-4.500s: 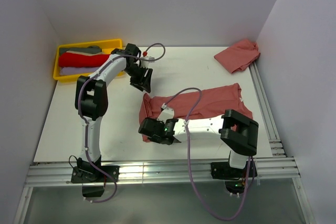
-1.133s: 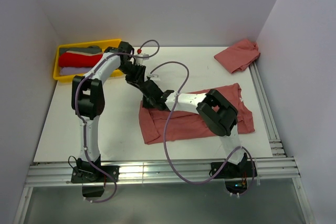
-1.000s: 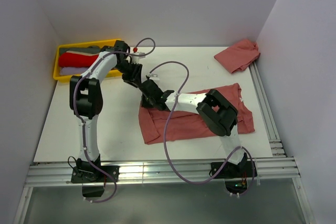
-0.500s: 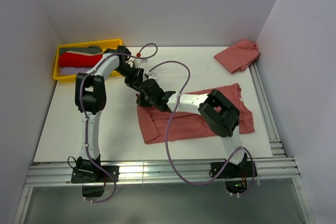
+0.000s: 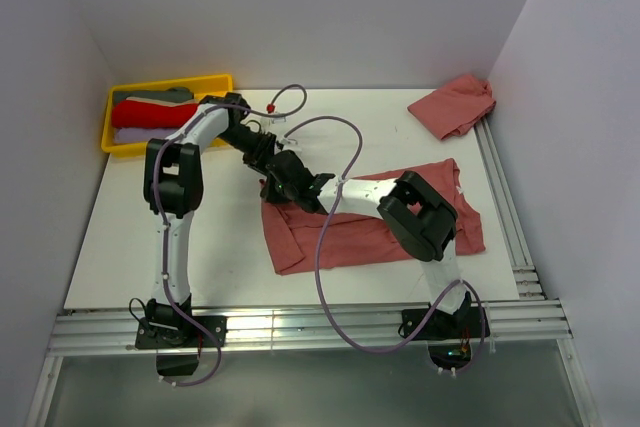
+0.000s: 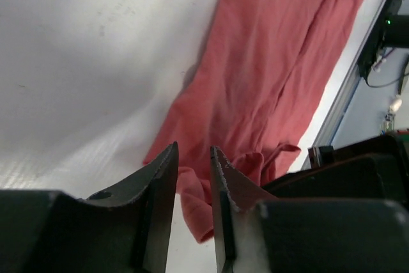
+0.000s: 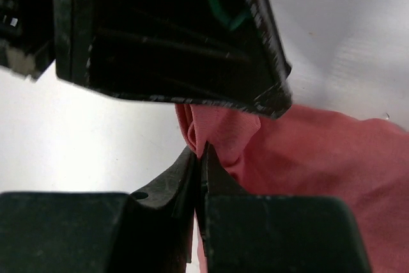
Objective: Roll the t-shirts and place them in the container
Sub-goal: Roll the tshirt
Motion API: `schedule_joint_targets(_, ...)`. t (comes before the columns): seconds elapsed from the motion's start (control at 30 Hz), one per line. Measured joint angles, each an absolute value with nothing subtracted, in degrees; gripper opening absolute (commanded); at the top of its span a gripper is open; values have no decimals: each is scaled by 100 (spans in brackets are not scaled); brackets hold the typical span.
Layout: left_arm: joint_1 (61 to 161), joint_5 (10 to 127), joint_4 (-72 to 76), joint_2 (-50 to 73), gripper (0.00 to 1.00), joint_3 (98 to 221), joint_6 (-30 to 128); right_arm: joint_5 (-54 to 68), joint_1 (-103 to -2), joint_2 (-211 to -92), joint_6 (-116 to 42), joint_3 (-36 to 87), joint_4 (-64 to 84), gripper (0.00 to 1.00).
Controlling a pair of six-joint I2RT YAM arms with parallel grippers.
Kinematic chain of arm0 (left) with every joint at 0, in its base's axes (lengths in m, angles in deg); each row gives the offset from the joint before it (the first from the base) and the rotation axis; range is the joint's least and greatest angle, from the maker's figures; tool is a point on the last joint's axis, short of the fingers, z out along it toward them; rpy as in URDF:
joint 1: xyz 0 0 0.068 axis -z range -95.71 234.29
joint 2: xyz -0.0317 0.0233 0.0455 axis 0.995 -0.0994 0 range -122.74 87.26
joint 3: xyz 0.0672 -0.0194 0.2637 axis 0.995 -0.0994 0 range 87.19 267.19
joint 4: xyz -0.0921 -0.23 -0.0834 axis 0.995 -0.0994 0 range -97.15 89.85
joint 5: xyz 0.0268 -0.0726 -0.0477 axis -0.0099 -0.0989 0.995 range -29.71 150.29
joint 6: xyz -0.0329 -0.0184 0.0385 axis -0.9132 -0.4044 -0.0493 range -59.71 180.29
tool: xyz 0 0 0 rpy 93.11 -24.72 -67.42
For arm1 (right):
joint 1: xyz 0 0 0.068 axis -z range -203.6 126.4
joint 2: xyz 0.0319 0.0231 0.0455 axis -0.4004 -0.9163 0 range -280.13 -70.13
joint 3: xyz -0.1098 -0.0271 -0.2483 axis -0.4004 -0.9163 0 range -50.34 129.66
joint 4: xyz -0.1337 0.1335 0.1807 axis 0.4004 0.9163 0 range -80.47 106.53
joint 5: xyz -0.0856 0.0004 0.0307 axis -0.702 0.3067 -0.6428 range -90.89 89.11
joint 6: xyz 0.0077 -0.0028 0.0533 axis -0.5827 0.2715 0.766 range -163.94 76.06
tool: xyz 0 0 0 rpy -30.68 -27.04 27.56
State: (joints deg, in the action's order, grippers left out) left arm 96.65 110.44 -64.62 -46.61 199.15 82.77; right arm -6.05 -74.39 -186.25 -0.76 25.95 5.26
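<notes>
From above, the left fingers and right fingers are crowding the far-left corner of the salmon t-shirt, which is lying spread on the counter. I judge they are risking a collision, or dragging the corner loose. At the left wrist, the 2 fingers are standing slightly apart, holding nothing, with the cloth edge just beyond them. At the right wrist, the fingers are pressing together, seemingly pinching the bunched corner.
</notes>
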Motion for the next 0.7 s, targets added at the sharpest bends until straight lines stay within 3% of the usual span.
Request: schedule_joint_targets(0.7, 9714, 10296, -6873, -4958, 22, 19799, 8790, -990, -7439, -18607, -74, 2615, 897, 0)
